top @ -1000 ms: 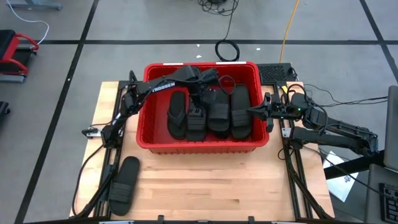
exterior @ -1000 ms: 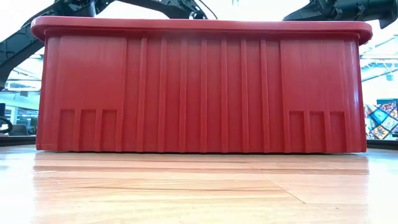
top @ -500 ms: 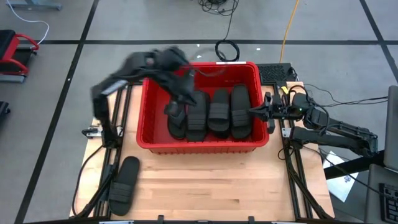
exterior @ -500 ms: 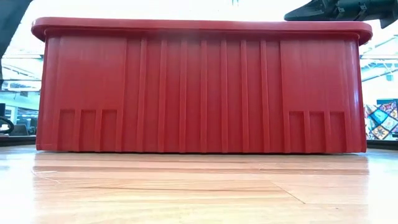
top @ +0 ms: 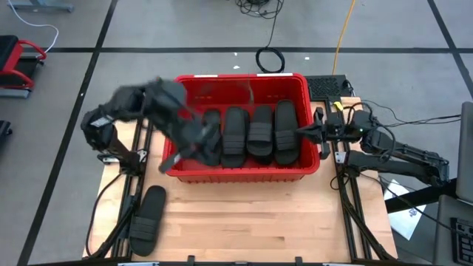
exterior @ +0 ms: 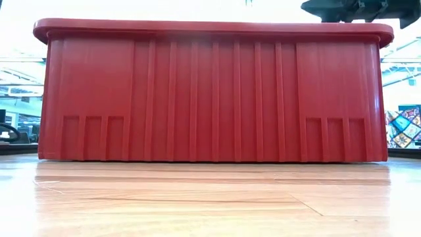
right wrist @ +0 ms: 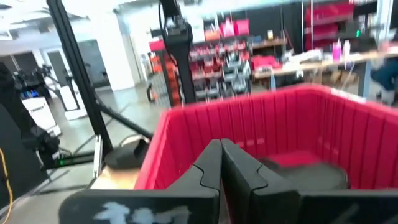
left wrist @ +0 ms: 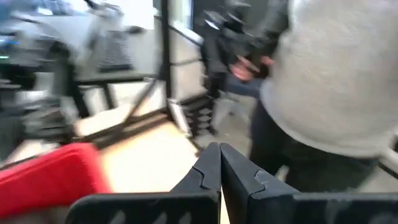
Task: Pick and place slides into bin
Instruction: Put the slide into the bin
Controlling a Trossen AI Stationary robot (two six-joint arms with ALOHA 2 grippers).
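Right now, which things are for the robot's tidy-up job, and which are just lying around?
For the job:
- big red ribbed plastic bin
- four black rubber slides inside it
- one black rubber slide left on the wooden table

Just lying around:
- coiled black cable on the floor
- yellow cord
- person in a grey top

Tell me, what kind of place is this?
Probably a robot lab or workshop. Two arms work at a wooden table with a red bin; shelves of red bins and a cabled floor show behind.

Wooden table (top: 259,214), red bin (top: 240,171), one slide (top: 147,219) apparently near edge
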